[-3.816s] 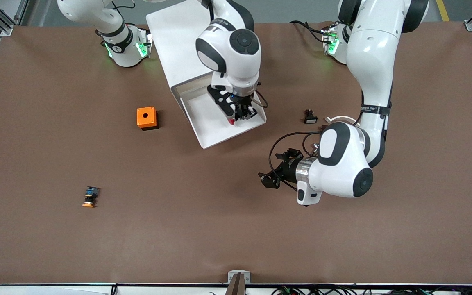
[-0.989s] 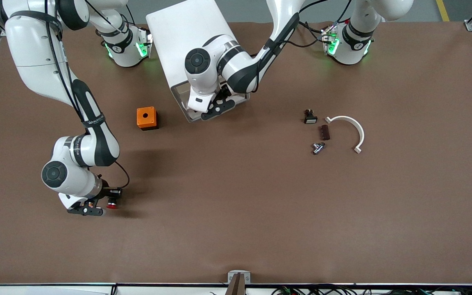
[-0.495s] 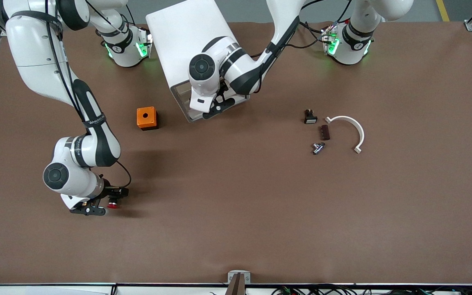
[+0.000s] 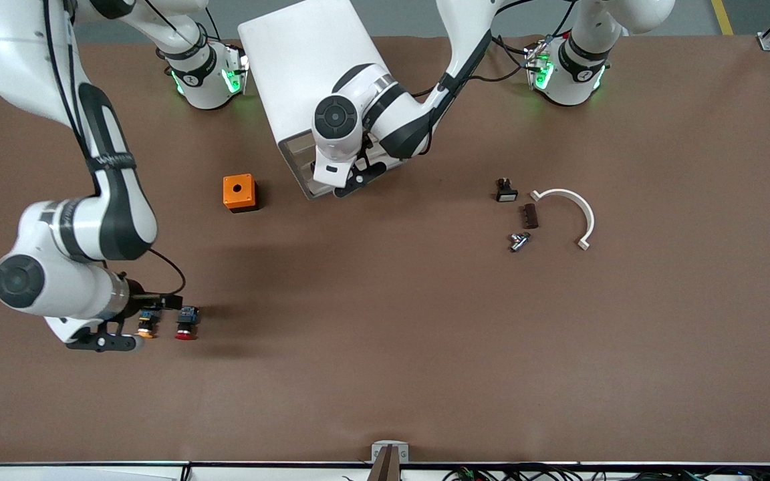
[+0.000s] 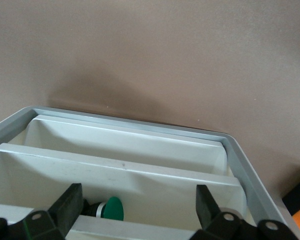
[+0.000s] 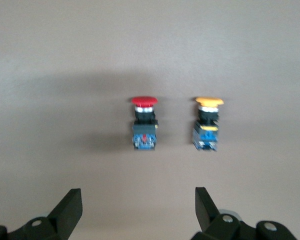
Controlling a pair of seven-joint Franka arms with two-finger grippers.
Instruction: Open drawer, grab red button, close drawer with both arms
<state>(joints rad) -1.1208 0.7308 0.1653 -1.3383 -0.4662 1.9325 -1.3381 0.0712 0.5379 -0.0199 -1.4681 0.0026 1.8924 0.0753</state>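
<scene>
The red-capped button (image 4: 185, 324) lies free on the brown table, beside the orange-capped button (image 4: 146, 323). In the right wrist view the red-capped button (image 6: 144, 122) and the orange-capped one (image 6: 206, 123) lie side by side ahead of the fingers. My right gripper (image 4: 152, 322) is open and empty, just off the two buttons; it also shows in its own view (image 6: 137, 210). The drawer (image 4: 305, 175) is pushed in, about flush with the white cabinet (image 4: 298, 60). My left gripper (image 4: 361, 175) is open at the cabinet's front. In the left wrist view my left gripper (image 5: 137, 207) hangs over stacked drawer fronts (image 5: 125, 165).
An orange box (image 4: 239, 192) sits beside the cabinet toward the right arm's end. A black button with a white face (image 4: 506, 190), a dark block (image 4: 530, 216), a metal part (image 4: 519, 241) and a white curved piece (image 4: 575, 204) lie toward the left arm's end. A green button (image 5: 112, 209) shows inside a drawer.
My right gripper has let go of the red-capped button, opened and drawn back. The button now lies beside the orange-capped one. The drawer, open 3.8 s ago, is pushed in; my left gripper has moved there.
</scene>
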